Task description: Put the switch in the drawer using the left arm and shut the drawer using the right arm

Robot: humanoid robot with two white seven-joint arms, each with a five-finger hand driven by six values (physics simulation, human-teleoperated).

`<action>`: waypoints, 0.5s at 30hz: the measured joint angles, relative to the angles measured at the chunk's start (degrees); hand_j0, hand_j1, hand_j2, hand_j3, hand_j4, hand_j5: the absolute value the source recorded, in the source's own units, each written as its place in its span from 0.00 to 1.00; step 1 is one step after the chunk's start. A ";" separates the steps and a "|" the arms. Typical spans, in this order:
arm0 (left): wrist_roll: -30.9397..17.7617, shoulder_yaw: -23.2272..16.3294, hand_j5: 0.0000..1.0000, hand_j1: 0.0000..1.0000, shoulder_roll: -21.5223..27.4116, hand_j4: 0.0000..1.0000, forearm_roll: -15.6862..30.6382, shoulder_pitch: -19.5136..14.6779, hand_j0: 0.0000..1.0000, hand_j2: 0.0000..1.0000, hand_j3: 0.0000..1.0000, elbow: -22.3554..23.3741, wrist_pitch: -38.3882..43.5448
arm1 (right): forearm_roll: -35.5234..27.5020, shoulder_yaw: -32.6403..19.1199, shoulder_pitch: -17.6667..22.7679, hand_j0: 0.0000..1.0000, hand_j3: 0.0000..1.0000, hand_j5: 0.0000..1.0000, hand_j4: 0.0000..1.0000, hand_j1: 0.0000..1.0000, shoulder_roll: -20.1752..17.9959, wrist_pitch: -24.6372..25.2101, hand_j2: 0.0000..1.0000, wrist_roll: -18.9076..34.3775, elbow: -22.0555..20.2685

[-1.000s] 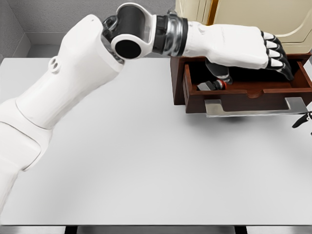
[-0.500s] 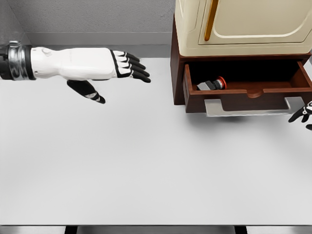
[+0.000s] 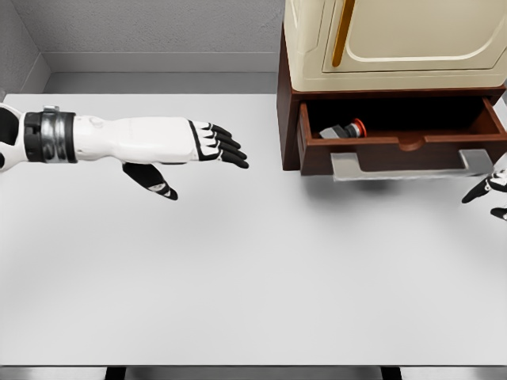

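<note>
Two hands show above a white table [image 3: 238, 277]. Nearest, at the right edge, only the dark fingertips of the right hand [image 3: 489, 190] poke into view, just below and beside the right end of the drawer's metal handle [image 3: 404, 167]; too little of it shows to tell whether its fingers are spread or curled. Farther in, the left hand [image 3: 186, 146] reaches across from the left, level over the table, its fingers stretched out straight toward the cabinet, thumb hanging below the palm, holding nothing. It is well apart from the drawer [image 3: 400, 131]. The brown drawer stands partly pulled out under a cream cabinet [image 3: 396, 39]. The switch [image 3: 342, 130], dark grey with a red end, lies inside the drawer near its left wall.
</note>
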 measured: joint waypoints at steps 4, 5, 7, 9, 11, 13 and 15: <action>0.00 0.03 1.00 1.00 0.01 1.00 -0.05 0.00 1.00 1.00 1.00 -0.10 0.00 | 2.05 1.72 -3.07 0.61 0.61 0.61 0.61 0.61 0.20 -0.89 0.61 0.51 0.09; 0.00 0.03 1.00 1.00 0.00 1.00 -0.05 0.00 1.00 1.00 1.00 -0.10 0.00 | 1.86 2.73 -4.48 0.61 0.61 0.61 0.61 0.61 0.21 -1.15 0.61 0.44 0.02; 0.00 0.04 1.00 1.00 0.00 1.00 -0.07 0.00 1.00 1.00 1.00 -0.10 -0.01 | 1.65 4.39 -5.71 0.61 0.61 0.61 0.61 0.61 0.22 -1.49 0.61 0.33 -0.07; 0.00 0.04 1.00 1.00 -0.01 1.00 -0.08 0.00 1.00 1.00 1.00 -0.10 -0.02 | 1.52 5.24 -7.12 0.62 0.62 0.62 0.62 0.62 0.18 -1.68 0.62 0.30 0.14; 0.00 0.03 1.00 1.00 -0.01 1.00 -0.07 0.00 1.00 1.00 1.00 -0.11 -0.02 | 1.36 5.71 -8.35 0.63 0.63 0.63 0.63 0.63 0.17 -1.77 0.63 0.28 0.58; 0.00 0.01 1.00 1.00 -0.01 1.00 -0.06 0.09 1.00 1.00 1.00 -0.11 -0.02 | 1.40 6.33 -10.10 0.63 0.63 0.63 0.63 0.63 0.16 -1.88 0.63 0.30 0.93; 0.00 0.00 1.00 1.00 -0.04 1.00 -0.04 0.09 1.00 1.00 1.00 -0.11 -0.02 | 1.60 7.90 -13.00 0.63 0.63 0.63 0.63 0.63 0.17 -2.10 0.63 0.39 1.97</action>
